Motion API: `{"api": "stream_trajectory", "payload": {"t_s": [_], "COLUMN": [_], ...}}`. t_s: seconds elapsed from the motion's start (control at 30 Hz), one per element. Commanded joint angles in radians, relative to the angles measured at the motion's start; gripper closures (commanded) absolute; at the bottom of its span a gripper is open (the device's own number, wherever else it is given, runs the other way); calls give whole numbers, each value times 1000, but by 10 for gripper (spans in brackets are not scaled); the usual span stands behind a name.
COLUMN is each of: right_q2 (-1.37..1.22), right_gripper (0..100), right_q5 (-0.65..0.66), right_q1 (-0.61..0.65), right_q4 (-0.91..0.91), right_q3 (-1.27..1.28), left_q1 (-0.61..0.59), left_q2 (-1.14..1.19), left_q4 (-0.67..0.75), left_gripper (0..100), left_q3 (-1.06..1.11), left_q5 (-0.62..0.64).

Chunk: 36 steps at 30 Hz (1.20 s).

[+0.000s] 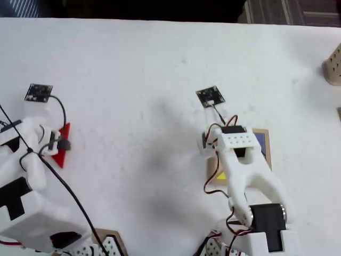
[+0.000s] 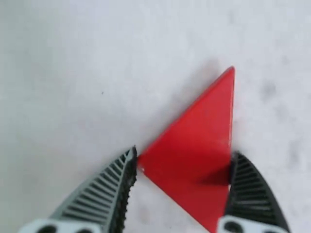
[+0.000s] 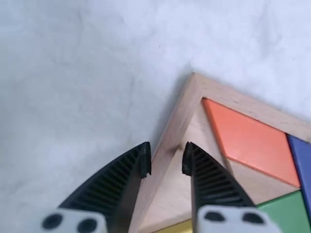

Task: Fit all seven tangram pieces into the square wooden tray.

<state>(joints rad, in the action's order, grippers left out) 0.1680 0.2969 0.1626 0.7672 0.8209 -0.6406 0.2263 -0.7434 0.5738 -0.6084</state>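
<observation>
A red triangle (image 2: pixel 194 145) lies flat on the white table at the left (image 1: pixel 65 131). My left gripper (image 2: pixel 184 165) straddles it, one finger at a corner and the other against the opposite edge, both touching. The square wooden tray (image 3: pixel 194 92) sits right of centre (image 1: pixel 266 152). My right gripper (image 3: pixel 166 159) is shut on the tray's rim near a corner. Inside the tray are an orange piece (image 3: pixel 248 141), a blue piece (image 3: pixel 303 160), a green piece (image 3: pixel 286 213) and a yellow sliver (image 3: pixel 175 227). Bare wood shows in the corner by the gripper. The right arm covers much of the tray from above.
A wooden pegged block (image 1: pixel 333 66) stands at the right edge of the table. Another wooden piece (image 1: pixel 109 237) sits by the arm bases at the front. Open white table stretches between the two arms and toward the far edge.
</observation>
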Motion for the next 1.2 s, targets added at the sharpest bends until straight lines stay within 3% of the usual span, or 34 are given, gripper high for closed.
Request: {"api": "stream_trajectory", "payload": {"t_s": [0.0, 0.27, 0.63, 1.17], "right_q2": [7, 7, 7, 7], "right_gripper": [886, 886, 886, 886], "right_q5": [14, 14, 14, 14], "right_q1": [8, 8, 8, 8], "right_q4": [5, 5, 5, 5], "right_q3": [-3, -3, -3, -3], "left_q1": [4, 2, -8, -8], "left_q2": [21, 12, 13, 12], "left_q4": [28, -15, -413, -529], "left_gripper": [854, 858, 858, 858], "left_q3": [80, 57, -169, -261], "left_q5": [-25, -21, -21, -21]}}
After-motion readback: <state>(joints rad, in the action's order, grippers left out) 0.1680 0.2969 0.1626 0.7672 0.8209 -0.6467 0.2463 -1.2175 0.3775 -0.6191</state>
